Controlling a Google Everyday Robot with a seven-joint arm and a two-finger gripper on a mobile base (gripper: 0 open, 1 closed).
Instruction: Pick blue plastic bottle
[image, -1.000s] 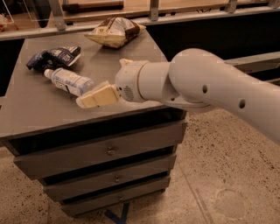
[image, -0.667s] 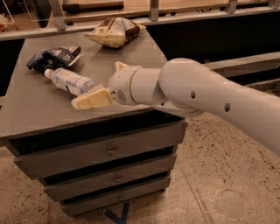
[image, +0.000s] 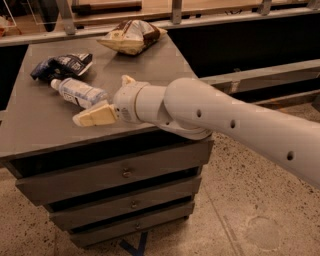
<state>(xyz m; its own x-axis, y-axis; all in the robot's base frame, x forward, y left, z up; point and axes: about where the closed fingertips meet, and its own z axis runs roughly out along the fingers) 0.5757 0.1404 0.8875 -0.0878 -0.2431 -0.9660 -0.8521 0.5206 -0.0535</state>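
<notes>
Spread wide, the jaws of the robot's cream-tipped two-finger gripper (image: 101, 100) were released and clasped nothing. The near finger (image: 95, 115) lay low and flat over the grey bench top (image: 35, 125), close to its front edge, pointing toward the left edge. The far finger (image: 127, 80) showed only as a short stub rising behind the wrist.

Between these two, the base end of the small clear, pale-bluish plastic bottle (image: 80, 92) reached in toward the wrist. Whether either finger touched it I could not tell. This bottle lay on its side in the left half of the bench. Its white-and-blue label faced up and its white cap (image: 54, 83) pointed toward the far left corner.

Just beyond the cap, near the left edge and toward the far left corner, sat a crumpled dark blue snack bag (image: 62, 65). A puffed tan-and-white chip bag (image: 132, 36) rested well apart from both, against the far edge.

The thick white arm (image: 225, 120) came in from the right, crossing the bench's front right corner. Below the top, the bench had three grey drawers (image: 122, 172) with small round knobs. It stood on a speckled stone floor (image: 250, 220), with a strip of blue tape (image: 135, 245) at its foot. A grey metal rail (image: 200, 21) ran behind the far edge.
</notes>
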